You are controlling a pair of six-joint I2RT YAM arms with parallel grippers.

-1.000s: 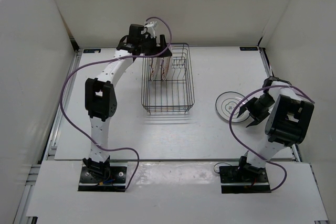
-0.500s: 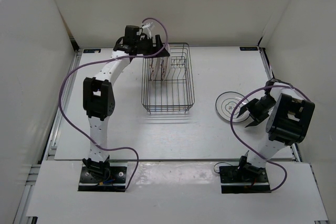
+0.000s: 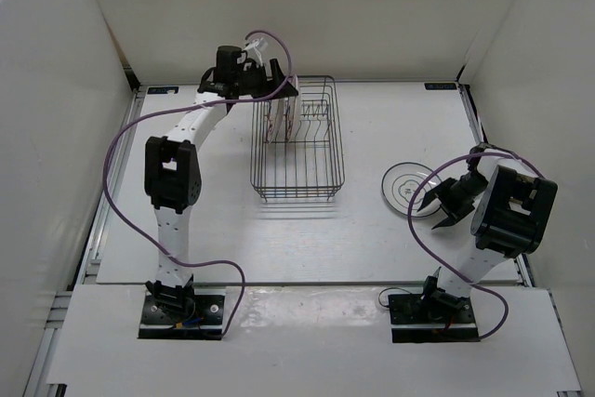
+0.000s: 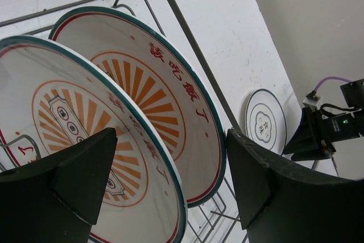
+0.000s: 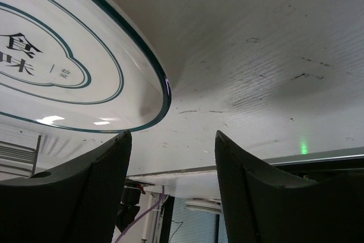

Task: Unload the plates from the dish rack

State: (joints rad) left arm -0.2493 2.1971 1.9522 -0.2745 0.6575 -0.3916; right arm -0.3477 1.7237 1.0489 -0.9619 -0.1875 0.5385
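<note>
Standing on edge at the far left end of the wire dish rack (image 3: 299,196), two white plates with orange sunburst centres and dark green rims sit side by side, faces parallel, with a narrow gap between them. The nearer sunburst plate (image 4: 68,135) fills much of the left wrist view. The farther sunburst plate (image 4: 162,92) stands just behind it, red characters running along its border. The left claw (image 4: 172,135) hovers at the plates' upper edges with its black fingers (image 4: 68,177) spread wide, and the nearer plate's rim passes through the gap between them. Nothing is clamped, and whether either finger touches the plate cannot be told.

The rack sits toward the back middle of the white tabletop (image 3: 279,239). Well to its right lies the ringed plate (image 3: 407,188), flat on the tabletop, white with thin dark rings and dark characters at its centre. The right claw (image 3: 444,204) is low at that plate's near right edge, its fingers parted and holding nothing. In the right wrist view the plate's rim lies just ahead of the gap, apart from both fingers.

The left arm (image 3: 172,183) reaches from its base at the near edge to the rack's back corner, a purple cable (image 3: 116,151) looping beside it. The right arm (image 3: 507,211) is folded close above its base.
</note>
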